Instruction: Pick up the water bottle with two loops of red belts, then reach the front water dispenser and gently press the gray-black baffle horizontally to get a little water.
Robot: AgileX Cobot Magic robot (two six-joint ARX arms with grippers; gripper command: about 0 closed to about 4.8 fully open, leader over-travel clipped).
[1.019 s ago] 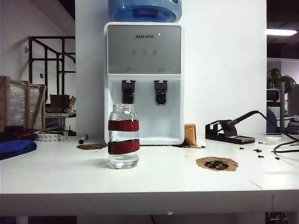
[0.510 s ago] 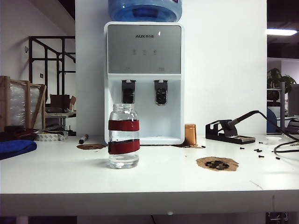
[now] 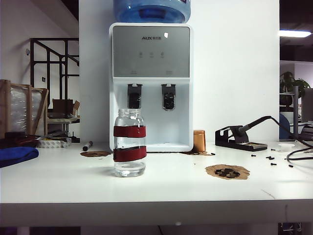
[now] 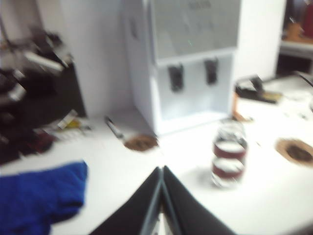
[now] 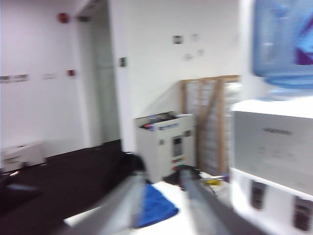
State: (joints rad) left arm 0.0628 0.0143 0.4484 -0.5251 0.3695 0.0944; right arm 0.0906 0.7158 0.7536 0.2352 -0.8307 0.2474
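Exterior view: white table (image 3: 73, 188) against a white wall, no arm in sight. Water dispenser (image 3: 151, 88) stands at the back, blue jug (image 3: 151, 10) on top, two gray-black baffles (image 3: 134, 96) under the gray panel. Water bottle (image 3: 129, 142) stands upright in front of the left baffle, apart from it, looking empty. Copper cylinder (image 3: 199, 141) stands just right of the dispenser.

Left wrist view, blurred: left gripper (image 4: 161, 196) hangs above the table, fingers pressed together, holding nothing; bottle (image 4: 229, 155) nearby, blue cloth (image 4: 39, 200) at the other side.

Right wrist view, blurred: right gripper (image 5: 164, 196), fingers spread, empty, raised near the dispenser (image 5: 274, 152).
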